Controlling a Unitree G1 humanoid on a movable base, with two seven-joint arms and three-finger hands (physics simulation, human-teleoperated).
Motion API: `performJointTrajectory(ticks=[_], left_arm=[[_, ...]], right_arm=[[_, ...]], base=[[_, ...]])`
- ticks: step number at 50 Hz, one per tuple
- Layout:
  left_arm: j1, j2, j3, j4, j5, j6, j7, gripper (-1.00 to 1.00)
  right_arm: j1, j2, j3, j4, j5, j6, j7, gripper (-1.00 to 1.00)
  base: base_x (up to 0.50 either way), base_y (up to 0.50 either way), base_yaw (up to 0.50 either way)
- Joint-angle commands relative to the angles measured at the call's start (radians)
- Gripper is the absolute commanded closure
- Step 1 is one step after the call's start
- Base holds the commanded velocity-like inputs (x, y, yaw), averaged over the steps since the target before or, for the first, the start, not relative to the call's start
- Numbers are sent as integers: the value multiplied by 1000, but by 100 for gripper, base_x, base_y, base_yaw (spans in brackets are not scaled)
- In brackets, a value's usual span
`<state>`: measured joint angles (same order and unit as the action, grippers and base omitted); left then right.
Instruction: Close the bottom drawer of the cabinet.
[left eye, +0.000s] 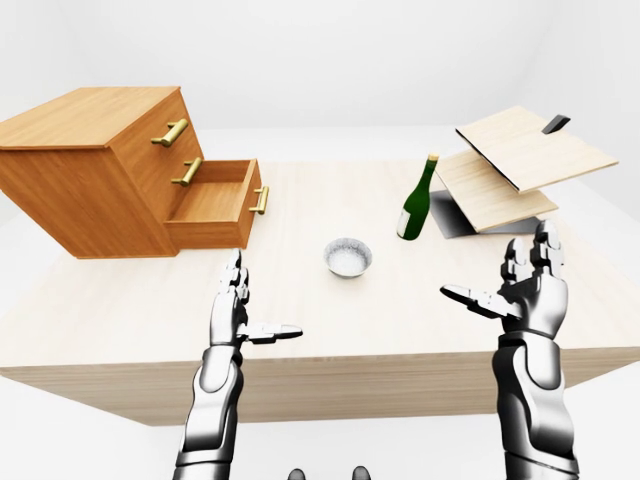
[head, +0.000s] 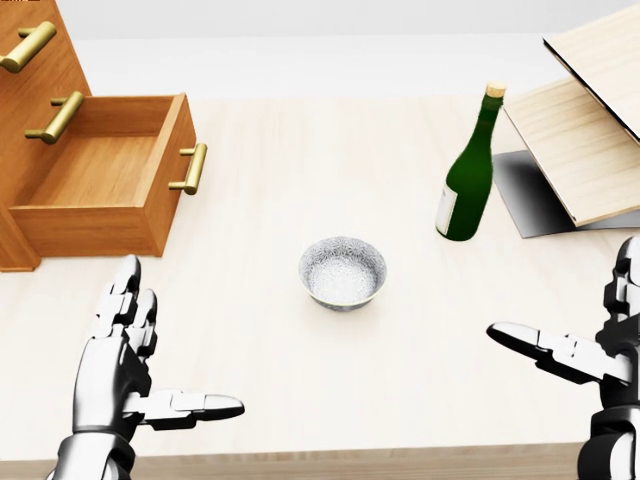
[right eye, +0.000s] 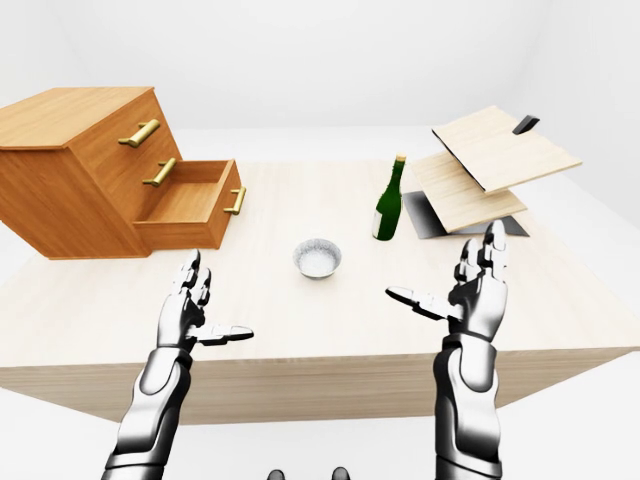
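- Bottom drawer (head: 100, 185) of the cabinet (left eye: 90, 170) stands pulled out at the upper left of the head view, its brass handle (head: 192, 168) facing the bowl (head: 342, 270). Not yet touched.
- My left hand (head: 125, 370) hovers over the surface (head: 300, 400) below the drawer, fingers spread wide, thumb out, holding nothing.
- My right hand (left eye: 525, 290) is raised at the right edge, also spread wide and empty, well apart from the bottle (head: 468, 170).
- Risk: pushing off-centre on the drawer face could skew it in its runners and jam it.
- Risk: a hard shove could slide the whole cabinet instead of seating the drawer.
- Risk: a finger could hook the handle on approach.
- Risk: a right-arm swing could topple the bottle near the stacked boards (left eye: 510, 165).
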<state>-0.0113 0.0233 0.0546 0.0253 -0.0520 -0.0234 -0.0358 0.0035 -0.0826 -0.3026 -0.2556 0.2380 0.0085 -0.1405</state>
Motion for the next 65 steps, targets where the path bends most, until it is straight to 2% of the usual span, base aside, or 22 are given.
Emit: performJointTrajectory(ticks=[1, 6, 8, 12, 14, 17, 19, 21, 27, 34, 43, 48, 52, 58, 59, 62, 63, 65], left_arm=[[-1, 0, 0, -4, 1, 3, 0, -100], [-4, 1, 0, 11, 4, -8, 1, -100], [-4, 1, 1, 8, 4, -5, 2, -100], [-3, 0, -1, 11, 6, -9, 2, -100], [-5, 0, -2, 23, 7, -17, 3, -100], [-7, 0, -1, 23, 7, -16, 3, -100], [-6, 0, -1, 22, 7, -15, 3, -100], [-4, 0, -2, 19, 7, -14, 3, -100], [-5, 0, -2, 14, 6, -8, 4, -100], [-7, -1, -3, 21, 10, -13, 5, -100], [-3, -1, -4, 11, 10, -8, 5, -100], [-27, 1, -3, 66, 15, -34, 8, -100], [-50, 0, -5, 91, 16, -31, 15, -100], [-118, 7, -16, 160, 65, -44, 47, -100], [-147, 5, -12, 161, 51, -19, 46, -100], [-196, 9, -14, 181, 60, -2, 56, -100], [-240, 15, -10, 210, 60, 8, 58, -100], [-263, 20, -6, 212, 58, 25, 58, -100]], right_arm=[[4, -3, -6, -47, 13, 43, -11, -100], [3, 0, -8, -47, 11, 44, -6, -100], [4, 0, -7, -57, 11, 53, -7, -100], [7, 3, -7, -54, 9, 48, -3, -100], [7, 3, -6, -65, 11, 59, -4, -100], [8, 3, -7, -72, 11, 64, -5, -100], [6, 4, -8, -60, 11, 56, -2, -100], [8, 4, -7, -72, 11, 65, -5, -100], [0, 3, -7, -38, 9, 40, 1, -100], [5, 3, -4, -73, 12, 65, -6, -100], [7, 5, -9, -75, 15, 61, -4, -100], [10, 8, -10, -72, 18, 43, -5, -100], [10, 7, -11, -74, 20, 45, -4, -100], [11, 8, -8, -68, 20, 38, -2, -100], [10, 8, -7, -63, 20, 34, 0, -100], [9, 8, -4, -52, 17, 24, 2, -100], [13, 7, -4, -70, 20, 39, 0, -100], [13, 8, -7, -69, 21, 38, 2, -100]], base=[[20, 0, 0], [32, 0, 0], [35, 0, 0], [35, 0, 0], [35, 0, 0], [35, 0, 0], [35, 0, 0], [35, 0, 0], [35, 0, 0], [35, 0, 0], [35, 0, 0], [1, 0, 0], [0, 0, 0], [0, 0, 0], [0, 0, 0], [0, 0, 0], [0, 0, 0], [0, 0, 0]])
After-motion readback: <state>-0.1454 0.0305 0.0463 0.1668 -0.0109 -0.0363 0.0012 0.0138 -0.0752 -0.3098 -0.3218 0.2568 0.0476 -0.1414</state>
